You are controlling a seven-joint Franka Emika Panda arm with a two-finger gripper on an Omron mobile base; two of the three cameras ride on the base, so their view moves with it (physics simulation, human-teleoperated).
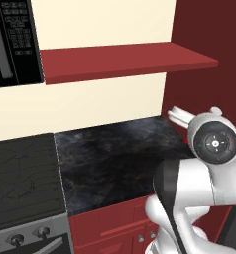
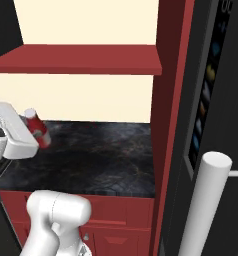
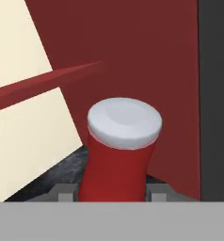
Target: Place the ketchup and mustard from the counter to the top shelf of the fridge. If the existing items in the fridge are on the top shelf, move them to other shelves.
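At the bottom of the hand view, the hand is closed narrowly on the ketchup bottle, a grey finger tip pressed against each side of its red waist (the white cap sits at frame centre). In the right base view the same bottle shows tilted at the left edge, just beyond the white wrist and above the dark marble counter. Behind it lies the cream wall, crossed by a red shelf in the upper half. The fridge door with its pale handle fills the right side. In the left base view a stove occupies the lower left and a microwave the upper left.
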